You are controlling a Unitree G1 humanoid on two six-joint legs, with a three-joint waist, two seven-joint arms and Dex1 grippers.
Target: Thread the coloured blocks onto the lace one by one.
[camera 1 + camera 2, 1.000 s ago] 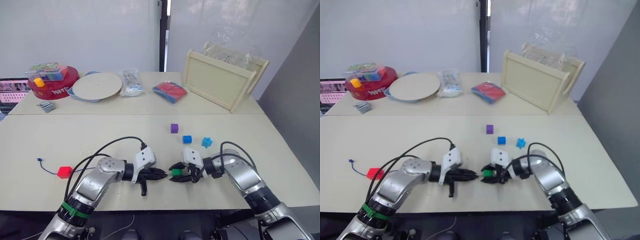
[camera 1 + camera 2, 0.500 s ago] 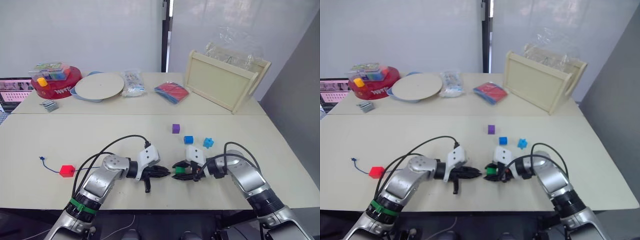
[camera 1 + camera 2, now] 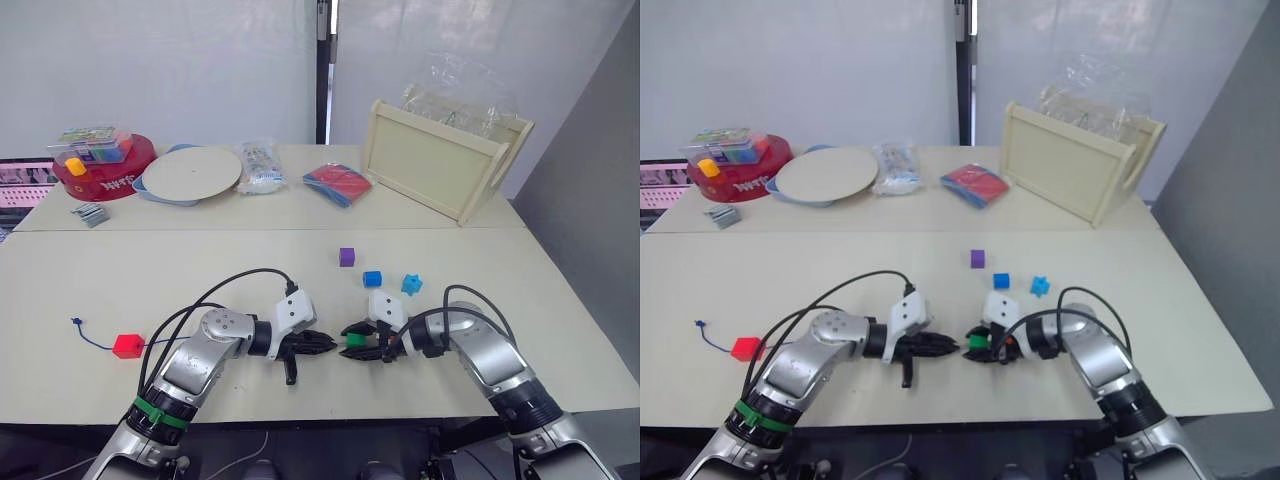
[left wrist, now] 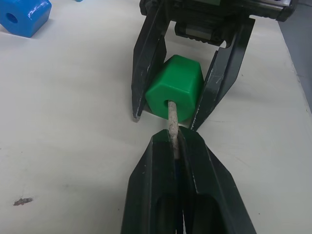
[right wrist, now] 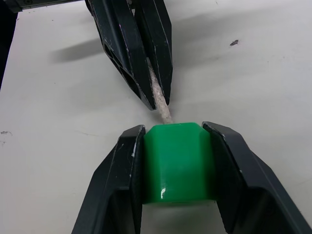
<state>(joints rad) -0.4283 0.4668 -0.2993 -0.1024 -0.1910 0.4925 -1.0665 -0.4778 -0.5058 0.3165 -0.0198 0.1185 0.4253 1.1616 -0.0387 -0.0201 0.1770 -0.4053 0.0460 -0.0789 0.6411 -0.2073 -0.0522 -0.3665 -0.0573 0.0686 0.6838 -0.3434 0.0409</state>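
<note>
My right gripper (image 3: 350, 347) is shut on a green block (image 4: 174, 88) just above the table. Facing it tip to tip, my left gripper (image 3: 330, 344) is shut on the lace's pale stiff tip (image 4: 171, 117), which enters the hole in the green block. The thin dark-blue lace (image 3: 97, 340) shows at the far left with its knot (image 3: 76, 322), and a red block (image 3: 127, 346) sits on it. A purple block (image 3: 346, 257) and two blue blocks (image 3: 373, 279) (image 3: 412, 284) lie loose on the table behind my right gripper.
On the rear table stand a red tub (image 3: 97, 170) with a yellow piece, a round plate (image 3: 190, 172), a clear plastic bag (image 3: 258, 165), a red-and-blue packet (image 3: 340, 183) and a wooden tray (image 3: 440, 160). Both grippers work close to the table's front edge.
The whole picture has shifted slightly. Both grippers stay tip to tip with the same holds, and the loose blocks have not moved.
</note>
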